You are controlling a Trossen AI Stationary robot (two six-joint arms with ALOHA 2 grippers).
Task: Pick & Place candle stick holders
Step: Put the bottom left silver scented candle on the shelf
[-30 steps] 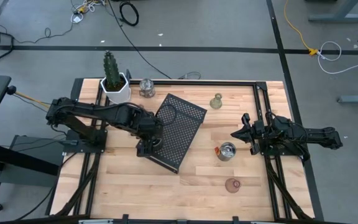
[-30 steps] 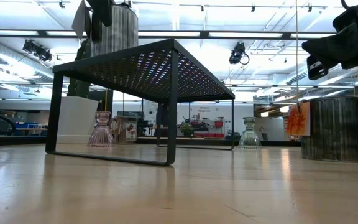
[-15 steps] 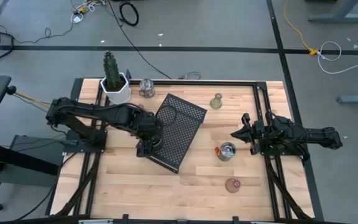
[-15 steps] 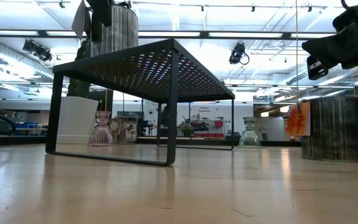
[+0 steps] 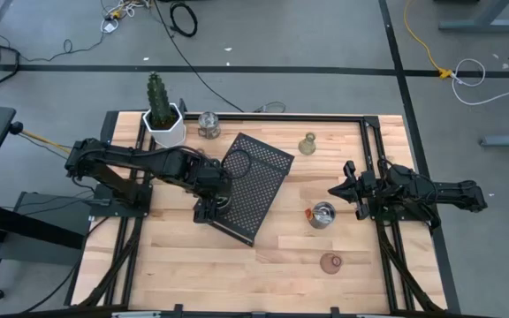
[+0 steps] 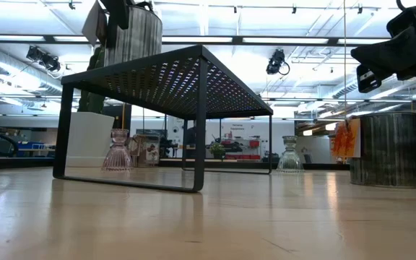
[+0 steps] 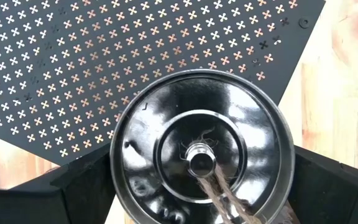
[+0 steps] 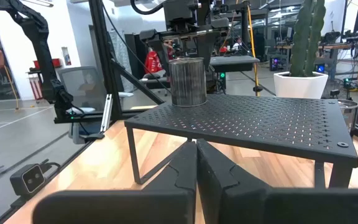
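Counting from the near table (image 5: 263, 265) edge in the high view, one pinkish-brown candle stick holder (image 5: 330, 262) stands alone on the bare wood. Just beyond it a silver candle stick holder (image 5: 322, 215) sits near the right claw (image 5: 335, 191), whose fingers are pressed together on nothing, as the right wrist view shows. At about the same depth, the left claw (image 5: 210, 205) hangs over the near-left corner of the one black perforated tray (image 5: 254, 181), its fingers spread wide on either side of a second silver candle stick holder (image 7: 201, 165) that stands on the tray top; whether the fingers touch it cannot be told. Farther back, one olive-yellow candle stick holder (image 5: 307, 144) stands on the wood past the tray's right corner. At the far edge a clear candle stick holder (image 5: 208, 124) stands just beside the one white cactus pot (image 5: 164, 125). That makes five holders visible from above. In the low view the holder (image 6: 117, 150) beside the cactus pot looks pinkish, beyond the tray.
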